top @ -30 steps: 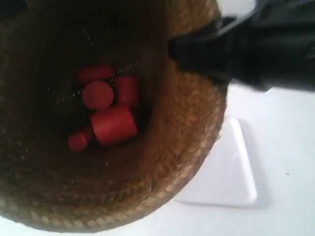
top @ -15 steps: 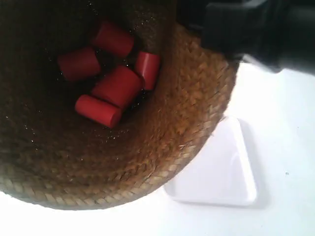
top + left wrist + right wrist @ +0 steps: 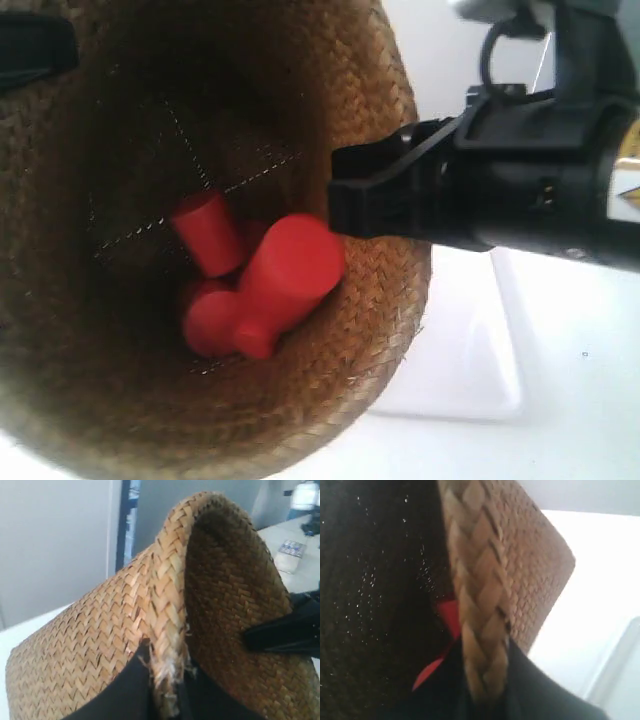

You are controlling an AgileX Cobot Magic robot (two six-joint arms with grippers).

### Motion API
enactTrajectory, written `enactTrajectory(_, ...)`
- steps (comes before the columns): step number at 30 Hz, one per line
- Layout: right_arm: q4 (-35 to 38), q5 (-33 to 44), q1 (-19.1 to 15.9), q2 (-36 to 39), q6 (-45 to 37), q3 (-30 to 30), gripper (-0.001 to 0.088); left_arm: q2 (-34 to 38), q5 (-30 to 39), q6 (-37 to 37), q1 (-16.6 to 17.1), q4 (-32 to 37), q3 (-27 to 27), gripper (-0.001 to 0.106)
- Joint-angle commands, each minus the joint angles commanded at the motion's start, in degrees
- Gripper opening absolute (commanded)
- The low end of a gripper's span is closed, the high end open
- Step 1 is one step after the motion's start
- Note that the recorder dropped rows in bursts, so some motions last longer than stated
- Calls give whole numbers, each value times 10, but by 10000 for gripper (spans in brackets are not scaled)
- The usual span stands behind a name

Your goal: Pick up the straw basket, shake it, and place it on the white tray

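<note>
Gripping straw basket (image 3: 385, 285) rim with left gripper (image 3: 166, 682) and right gripper (image 3: 484, 677), both clenched. Holding it raised, overlapping white tray's (image 3: 470, 365) edge. Since earlier: re-tilted, jumbling red cylinders (image 3: 290, 268).

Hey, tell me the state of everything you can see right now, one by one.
Basket, lifted and tilted, rim gripped on two sides.
Red pieces, loose, piled inside the basket.
Tray, flat on the table, partly hidden by the basket.
Left gripper, shut on the basket rim.
Right gripper, shut on the basket rim.
</note>
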Motion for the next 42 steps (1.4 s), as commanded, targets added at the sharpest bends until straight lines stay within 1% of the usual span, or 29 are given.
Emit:
enactTrajectory(1, -40, -30, 3, 0, -11, 25, 0, 1, -44, -6, 0, 22, 30, 0)
enactTrajectory(2, -54, -54, -6, 25, -11, 48, 0, 16, -77, -10, 0, 11, 65, 0)
enactTrajectory(3, -58, -60, -26, 77, -14, 60, 0, 46, -114, -10, 0, -9, 102, 0)
enactTrajectory(4, -47, -34, -34, 89, 5, 48, 0, 49, -96, -10, 0, -31, 99, 0)
enactTrajectory(5, -15, -5, -29, 68, 35, 19, 0, 28, -49, -3, 0, -52, 66, 0)
enactTrajectory(6, 0, 2, -5, 22, 35, -2, 0, -1, -14, 1, 0, -48, 26, 0)
enactTrajectory(7, -5, 2, 10, 2, 24, -7, 0, -13, -13, 1, 0, -34, 16, 0)
enactTrajectory(8, -50, -9, 15, -6, -11, 4, 0, -13, -42, 0, 0, -4, 37, 0)
enactTrajectory(9, -98, -42, 7, 16, -16, 32, 0, 0, -65, -3, 0, -9, 66, 0)
enactTrajectory(10, -113, -105, -17, 61, -14, 61, 0, 39, -97, -4, 0, -47, 107, 0)
enactTrajectory(11, -94, -101, -29, 81, 14, 55, 0, 45, -74, -4, 0, -67, 107, 0)
enactTrajectory(12, -68, -66, -26, 71, 73, 30, 0, 31, -14, 16, 0, -89, 82, 0)
enactTrajectory(14, -65, -10, -3, 24, 88, 2, 0, 1, 16, 29, 0, -71, 45, 0)
enactTrajectory(16, -79, -7, 11, -4, 43, 3, 0, -11, -15, 27, 0, -22, 38, 0)
enactTrajectory(17, -91, -20, 10, -4, 14, 16, 0, -7, -42, 24, 0, -4, 50, 0)
enactTrajectory(20, -105, -79, -22, 56, 2, 60, 0, 38, -110, -2, 0, -10, 94, 0)
enactTrajectory(22, -67, -61, -34, 75, 56, 47, 0, 44, -85, -2, 0, -21, 83, 0)
enactTrajectory(23, -44, -43, -25, 63, 85, 32, 0, 36, -57, -2, 0, -29, 64, 0)
enactTrajectory(26, -45, -21, 10, -2, 57, 3, 0, 6, -6, -2, 0, -29, 16, 0)
enactTrajectory(27, -51, -34, 15, -11, 31, 6, 0, 4, -16, 3, 0, -25, 21, 0)
enactTrajectory(29, -57, -92, 5, 8, -15, 38, 0, 18, -65, 15, 0, -24, 56, 0)
enactTrajectory(31, -57, -150, -21, 63, -24, 68, 0, 60, -136, 13, 0, -45, 98, 0)
enactTrajectory(32, -38, -145, -30, 80, 5, 64, 0, 71, -131, 2, 0, -59, 99, 0)
enactTrajectory(33, -21, -131, -30, 84, 46, 55, 0, 71, -111, -10, 0, -73, 87, 0)
enactTrajectory(34, -17, -105, -23, 74, 82, 37, 0, 62, -64, 3, 0, -80, 66, 0)
enactTrajectory(37, -18, -91, 6, 15, 59, 11, 0, 24, 2, 29, 0, -58, 13, 0)
enactTrajectory(39, -23, -126, 11, 1, -5, 21, 0, 18, -27, 32, 0, -55, 21, 0)
enactTrajectory(40, -21, -148, 7, 14, -38, 35, 0, 23, -58, 30, 0, -57, 44, 0)
enactTrajectory(42, -13, -158, -11, 70, -49, 60, 0, 52, -116, 27, 0, -66, 82, 0)
